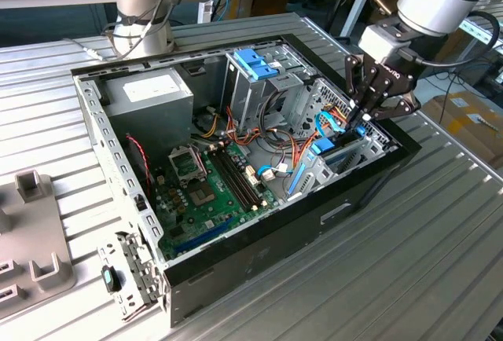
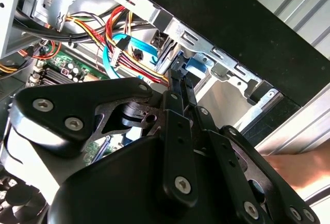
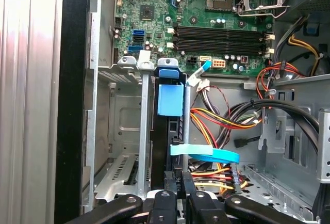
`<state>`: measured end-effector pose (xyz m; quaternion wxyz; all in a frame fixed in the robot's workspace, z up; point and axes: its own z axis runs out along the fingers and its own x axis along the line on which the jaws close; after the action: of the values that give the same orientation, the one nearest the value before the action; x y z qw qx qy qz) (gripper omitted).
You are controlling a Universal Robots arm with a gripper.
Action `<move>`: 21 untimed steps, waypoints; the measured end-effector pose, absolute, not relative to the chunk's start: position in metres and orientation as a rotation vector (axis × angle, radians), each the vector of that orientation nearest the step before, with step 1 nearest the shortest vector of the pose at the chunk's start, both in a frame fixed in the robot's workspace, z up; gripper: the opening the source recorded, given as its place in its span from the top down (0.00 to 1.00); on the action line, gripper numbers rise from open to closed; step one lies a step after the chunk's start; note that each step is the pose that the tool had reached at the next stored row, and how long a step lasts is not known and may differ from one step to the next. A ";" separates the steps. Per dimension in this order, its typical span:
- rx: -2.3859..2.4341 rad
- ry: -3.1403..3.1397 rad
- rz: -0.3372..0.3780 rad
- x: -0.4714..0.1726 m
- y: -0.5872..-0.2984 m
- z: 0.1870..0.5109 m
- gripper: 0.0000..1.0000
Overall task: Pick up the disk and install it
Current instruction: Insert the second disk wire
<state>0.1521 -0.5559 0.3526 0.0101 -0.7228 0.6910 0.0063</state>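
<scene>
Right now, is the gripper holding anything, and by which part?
Yes: the gripper is shut on the disk, pinching its near end edge, while the disk stands on edge in the metal drive bay.

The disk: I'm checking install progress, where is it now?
The disk stands on edge in the drive bay at the case's front corner, exterior view's right, directly below the gripper.

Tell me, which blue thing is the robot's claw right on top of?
The disk standing on edge in the case's side bay, under the gripper. The other blue piece, the bracket topping the tall metal cage, sits apart.
</scene>
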 end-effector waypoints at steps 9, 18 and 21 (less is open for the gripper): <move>-2.227 2.186 0.019 0.150 -0.556 0.351 0.84; -2.227 2.186 0.019 0.148 -0.556 0.350 0.84; -2.227 2.186 0.019 0.148 -0.557 0.349 0.84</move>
<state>0.1479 -0.5569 0.3494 0.0102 -0.7136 0.7004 0.0062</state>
